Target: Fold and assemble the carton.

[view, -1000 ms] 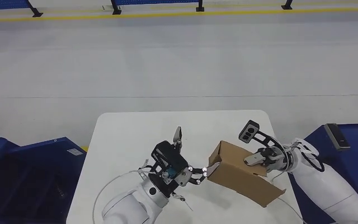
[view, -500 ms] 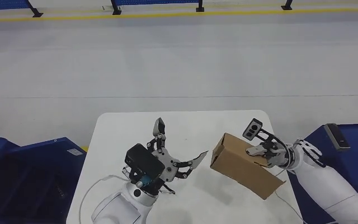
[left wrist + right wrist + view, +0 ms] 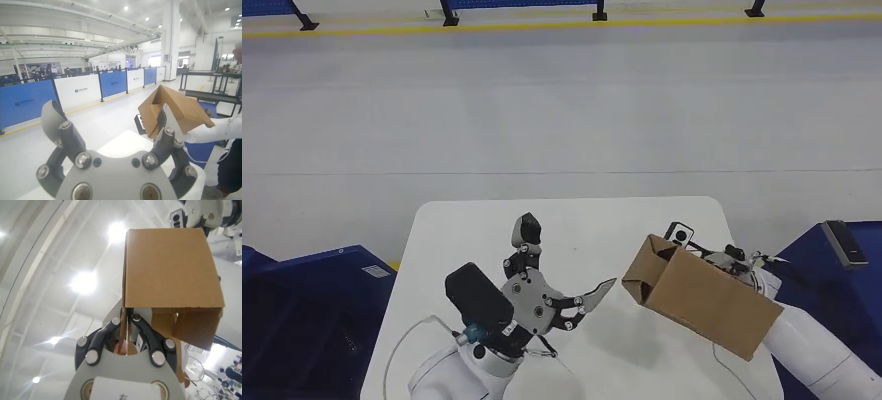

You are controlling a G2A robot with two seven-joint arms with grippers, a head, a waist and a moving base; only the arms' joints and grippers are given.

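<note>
The brown corrugated cardboard carton (image 3: 712, 298) is held in the air over the right-hand part of the white table (image 3: 462, 240), not resting on it. The right gripper (image 3: 126, 318) has it. Its jaws are drawn almost together on a single thin cardboard panel, seen edge-on between them, at the end of the carton farthest from the table's middle. Whether that panel is a side wall or a loose end flap is hard to make out, since the grip sits so close under the wrist camera. Pinching one panel at that end looks deliberate: it leaves the opposite end free and presented to the other arm.

In the top view the carton's long axis runs slantwise from the table's middle out toward the robot's right side and back toward its body. Its open mouth points toward the table's middle, facing the left gripper (image 3: 567, 257). In the left wrist view the mouth shows an inner flap (image 3: 150, 111) partly folded in with a dark gap above it, so I judge that end not yet closed.

The left gripper hangs above the table's middle with its jaws spread wide and nothing between them. One fingertip (image 3: 604, 289) lies just beside the mouth's lower edge, seemingly apart from it. That spread and placement would suit pushing a flap in while the right arm steadies the carton.
</note>
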